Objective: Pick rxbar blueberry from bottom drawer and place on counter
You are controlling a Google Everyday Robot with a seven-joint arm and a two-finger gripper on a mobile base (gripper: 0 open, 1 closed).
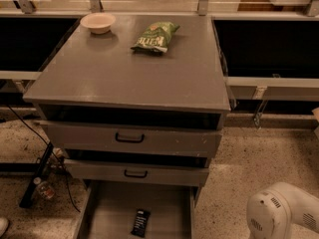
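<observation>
Rxbar in bottom drawer, gripper unseen

The bar (dark wrapper, pale lettering) lies flat, mid-width, on the open bottom drawer's grey floor, below the counter. Gripper out of view.

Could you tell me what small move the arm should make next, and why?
Probably swing toward the open bottom drawer, bringing the gripper, which is out of view, above the rxbar blueberry. The bar lies flat on the drawer floor, and only a white arm segment shows at lower right.
</observation>
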